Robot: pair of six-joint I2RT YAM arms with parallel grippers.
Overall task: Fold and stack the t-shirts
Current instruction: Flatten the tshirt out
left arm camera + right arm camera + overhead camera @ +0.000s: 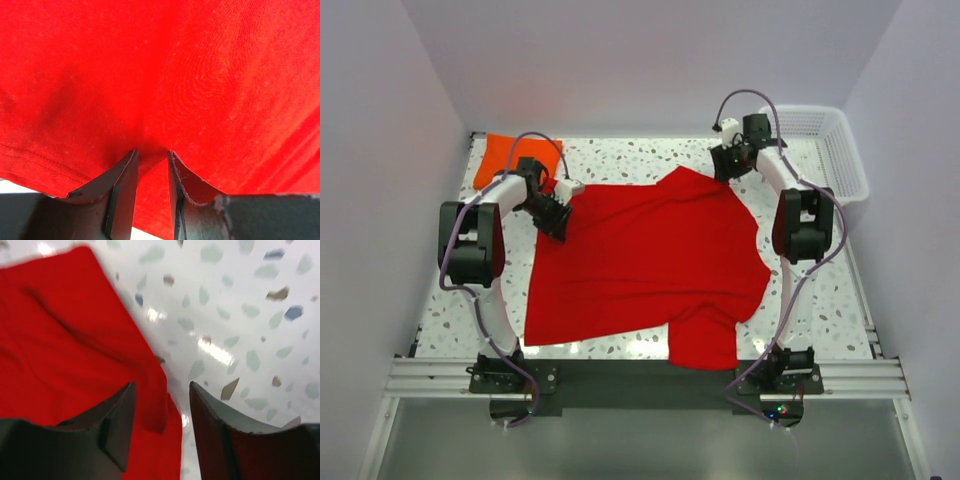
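Left gripper (152, 152) part open over red t-shirt (650, 250) edge; right gripper (162, 385) spread astride blurred hem; orange shirt (505, 152) half hidden.

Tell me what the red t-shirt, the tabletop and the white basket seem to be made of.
The red t-shirt: soft knit fabric, likely cotton jersey, matte; fine weave, stitched hem and wrinkles show. The tabletop: hard, glossy terrazzo-look surface, with coloured flecks and light glare; stone or laminate, can't tell. The basket: white, probably moulded plastic, with slotted walls.

Basket (840, 150) blocks far right; orange shirt (510, 152) far left; red t-shirt (640, 250) covers centre
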